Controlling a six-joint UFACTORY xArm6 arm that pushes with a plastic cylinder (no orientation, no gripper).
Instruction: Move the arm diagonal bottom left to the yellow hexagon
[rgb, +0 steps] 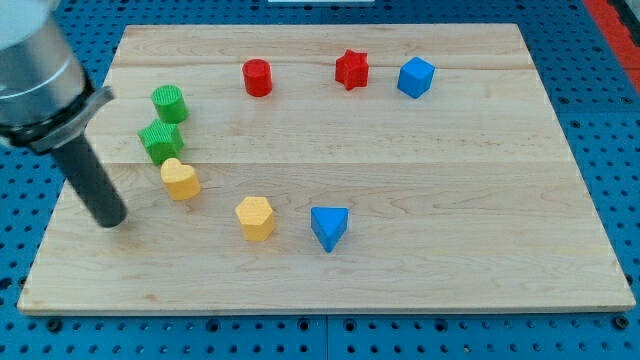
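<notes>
Blue pegboard surrounds the pale wooden bench (480, 200), which carries eight blocks: two red, a cylinder (257, 77) and a star (351, 69) near the view's top; two blue, a cube (415, 76) and a triangular block (329, 227); two green, a cylinder (169, 102) above a star-like block (160, 140); and two yellow, a heart (180, 179) and the yellow hexagon (255, 217). My tip (110, 221) rests on the board at the view's left, just left of the heart and well left of the hexagon, which lies just left of the triangular block; the rod carries no hand, so it holds nothing.
</notes>
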